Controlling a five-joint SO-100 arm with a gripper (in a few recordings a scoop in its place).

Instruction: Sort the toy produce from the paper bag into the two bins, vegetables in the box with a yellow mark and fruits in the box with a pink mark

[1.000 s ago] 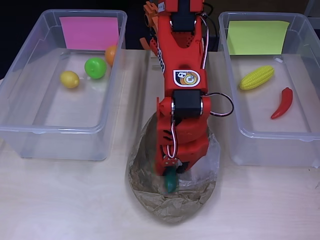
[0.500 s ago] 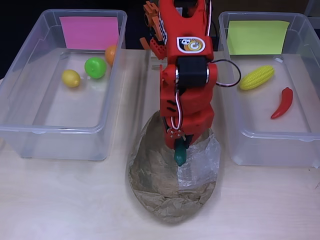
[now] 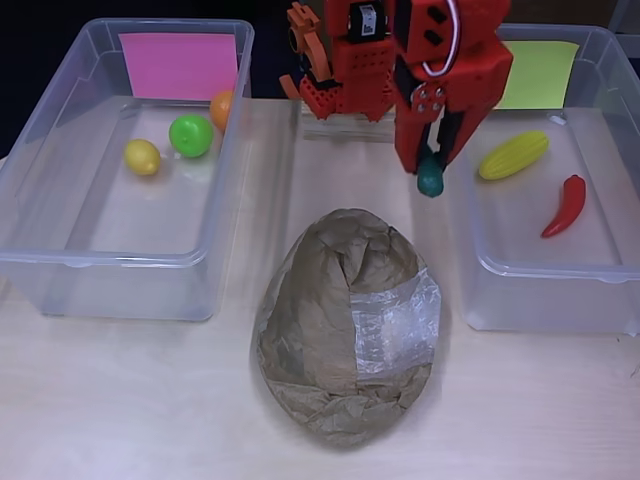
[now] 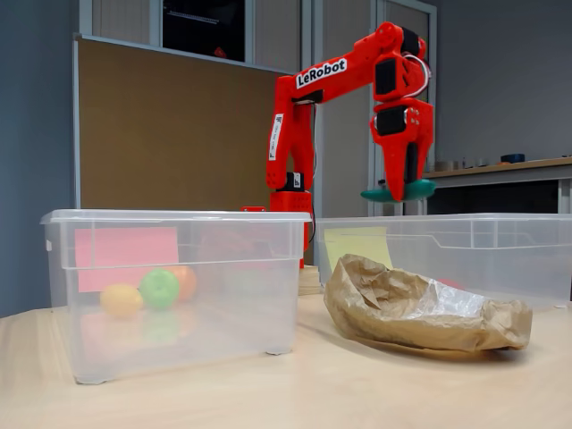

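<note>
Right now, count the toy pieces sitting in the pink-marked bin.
3: a yellow lemon at left in the overhead view, a green ball-shaped fruit beside it, and an orange fruit near the back wall by the pink mark. None looks hidden.

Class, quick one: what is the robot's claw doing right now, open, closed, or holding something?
Claw: closed on a dark green toy vegetable, held in the air above the yellow-marked box's rim.
</note>
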